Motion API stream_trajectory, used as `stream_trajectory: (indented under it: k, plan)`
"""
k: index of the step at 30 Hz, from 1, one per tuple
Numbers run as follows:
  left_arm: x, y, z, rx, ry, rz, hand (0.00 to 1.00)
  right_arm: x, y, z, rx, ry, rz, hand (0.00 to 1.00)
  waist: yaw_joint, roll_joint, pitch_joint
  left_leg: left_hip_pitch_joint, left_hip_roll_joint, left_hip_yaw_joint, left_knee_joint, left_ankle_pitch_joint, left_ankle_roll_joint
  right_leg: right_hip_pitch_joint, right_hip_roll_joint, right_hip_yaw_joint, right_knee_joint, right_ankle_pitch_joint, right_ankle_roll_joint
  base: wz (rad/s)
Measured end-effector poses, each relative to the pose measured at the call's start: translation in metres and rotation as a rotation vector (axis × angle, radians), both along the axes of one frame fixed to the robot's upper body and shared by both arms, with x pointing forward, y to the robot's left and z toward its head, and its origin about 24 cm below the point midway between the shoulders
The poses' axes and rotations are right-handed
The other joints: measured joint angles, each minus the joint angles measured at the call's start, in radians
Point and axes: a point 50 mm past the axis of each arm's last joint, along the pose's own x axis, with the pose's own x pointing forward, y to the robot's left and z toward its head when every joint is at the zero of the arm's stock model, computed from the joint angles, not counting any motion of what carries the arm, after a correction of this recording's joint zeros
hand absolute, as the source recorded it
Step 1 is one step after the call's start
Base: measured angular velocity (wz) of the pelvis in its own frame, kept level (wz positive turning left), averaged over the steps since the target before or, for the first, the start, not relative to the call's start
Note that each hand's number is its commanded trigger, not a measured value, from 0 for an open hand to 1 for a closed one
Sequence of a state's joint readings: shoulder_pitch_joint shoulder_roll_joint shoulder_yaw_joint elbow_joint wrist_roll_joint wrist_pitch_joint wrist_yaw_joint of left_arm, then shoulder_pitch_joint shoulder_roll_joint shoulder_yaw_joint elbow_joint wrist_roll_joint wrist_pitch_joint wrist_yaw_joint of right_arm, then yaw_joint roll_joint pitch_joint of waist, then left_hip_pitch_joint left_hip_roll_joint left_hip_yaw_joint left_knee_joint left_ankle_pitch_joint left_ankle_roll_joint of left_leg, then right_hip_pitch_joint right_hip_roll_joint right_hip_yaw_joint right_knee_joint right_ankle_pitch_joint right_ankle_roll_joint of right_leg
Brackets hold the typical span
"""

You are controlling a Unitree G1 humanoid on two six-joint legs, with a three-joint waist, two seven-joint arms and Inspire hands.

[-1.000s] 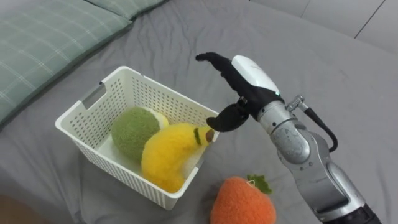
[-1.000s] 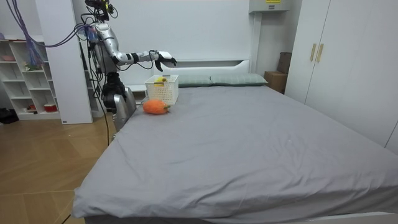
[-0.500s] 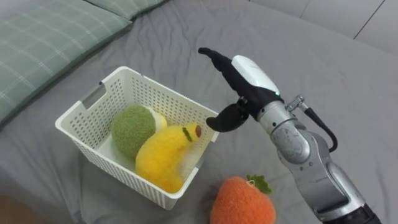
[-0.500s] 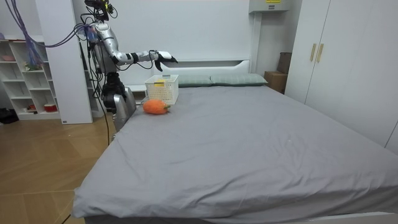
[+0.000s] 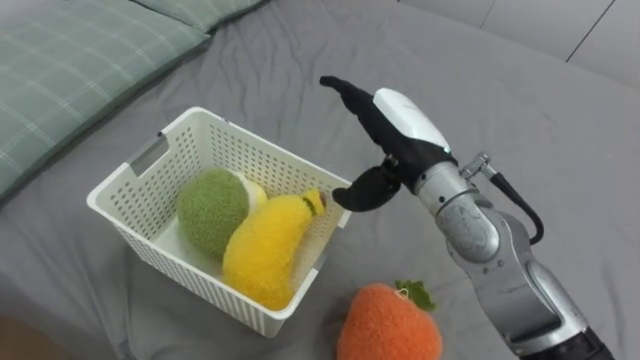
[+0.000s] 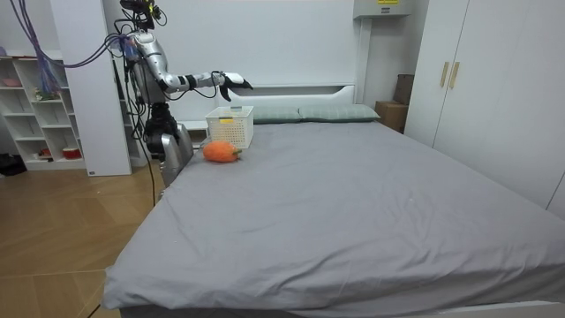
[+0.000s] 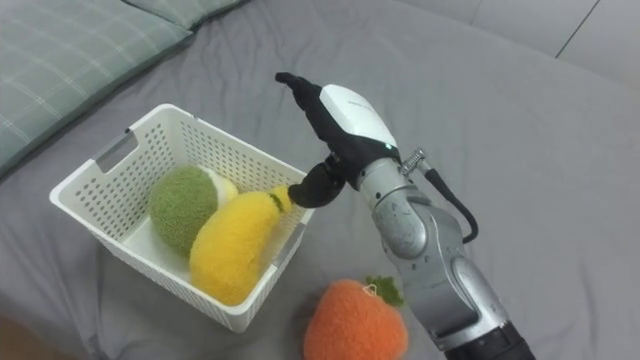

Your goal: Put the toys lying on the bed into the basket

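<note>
At 6 o'clock, nearest, an orange round plush toy with a green leaf top [image 5: 390,325] lies on the grey bed sheet [image 5: 560,140], just beside the white perforated plastic basket [image 5: 270,165] at its 10 o'clock. In the basket a yellow plush banana [image 5: 262,248] touches a green round plush ball [image 5: 208,212] at its 10 o'clock. The right hand [image 5: 405,118] hangs over the basket's 3 o'clock corner, fingers spread and empty, and a green checked pillow [image 5: 70,60] lies beyond at 10 o'clock.

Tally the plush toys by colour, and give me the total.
Green: 1, the green plush ball, in the white basket.
Yellow: 1, the plush banana, in the same basket.
Orange: 1, the orange plush toy, on the bed.
Total: 3.
</note>
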State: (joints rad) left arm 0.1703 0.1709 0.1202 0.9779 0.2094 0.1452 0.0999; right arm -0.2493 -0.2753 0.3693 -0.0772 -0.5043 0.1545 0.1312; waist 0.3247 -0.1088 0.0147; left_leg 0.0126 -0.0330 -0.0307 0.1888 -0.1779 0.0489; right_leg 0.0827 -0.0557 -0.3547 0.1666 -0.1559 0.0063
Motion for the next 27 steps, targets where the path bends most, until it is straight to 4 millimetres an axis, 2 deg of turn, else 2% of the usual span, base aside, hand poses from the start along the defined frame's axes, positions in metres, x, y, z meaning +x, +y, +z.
stream_trajectory:
  k: [3,9,12,14,16,20,25,27]
  plan:
    - [-0.001,0.001,0.000,0.001,0.001,0.007,0.00,0.002,-0.005,0.001,0.068,0.026,-0.013,0.00,-0.014,0.002,0.0009,0.001,0.000,0.002,0.000,0.000,0.000,0.000,0.001,0.012,0.000,0.000,0.000,0.00]
    - [-0.006,0.000,0.000,0.013,-0.004,0.012,0.00,0.010,-0.028,-0.004,0.368,0.110,-0.115,0.00,-0.043,0.009,0.0012,0.017,0.002,0.016,0.003,0.000,0.000,0.008,-0.003,0.029,0.001,0.000,0.000,-0.06]
    - [-0.008,-0.001,0.000,0.024,-0.019,0.046,0.00,0.006,-0.042,-0.027,0.419,0.165,-0.197,0.00,-0.053,0.017,0.0008,0.031,0.004,0.030,-0.002,-0.001,0.002,0.015,-0.003,0.038,0.000,0.000,0.000,-0.13]
    - [-0.011,-0.005,-0.002,0.013,-0.019,0.071,0.00,-0.007,-0.057,-0.054,0.429,0.255,-0.280,0.00,-0.060,0.029,-0.0063,0.032,0.004,0.044,-0.007,-0.004,0.005,0.013,-0.005,0.048,0.001,0.000,0.000,-0.12]
    - [-0.018,-0.006,-0.003,0.010,-0.005,0.080,0.00,-0.017,-0.064,-0.071,0.422,0.314,-0.320,0.00,-0.082,0.035,-0.0117,0.031,0.004,0.052,-0.007,-0.005,0.006,0.007,-0.007,0.054,0.005,0.000,0.000,-0.13]
    - [-0.026,-0.007,-0.004,-0.003,0.008,0.119,0.00,-0.039,-0.078,-0.104,0.410,0.444,-0.405,0.00,-0.122,0.055,-0.0143,0.033,0.007,0.074,-0.008,-0.005,0.006,0.001,-0.005,0.071,0.006,0.001,0.000,-0.13]
    - [-0.017,-0.008,-0.004,-0.025,-0.031,0.152,0.00,-0.044,-0.080,-0.115,0.392,0.512,-0.400,0.00,-0.154,0.055,-0.0148,0.035,0.011,0.085,-0.011,-0.005,0.006,-0.003,-0.001,0.085,0.007,0.001,-0.001,-0.09]
    - [-0.013,-0.008,-0.003,-0.033,-0.047,0.164,0.00,-0.046,-0.079,-0.119,0.373,0.537,-0.387,0.00,-0.155,0.051,-0.0167,0.038,0.011,0.087,-0.013,-0.005,0.006,-0.003,0.002,0.094,0.006,0.002,-0.001,-0.04]
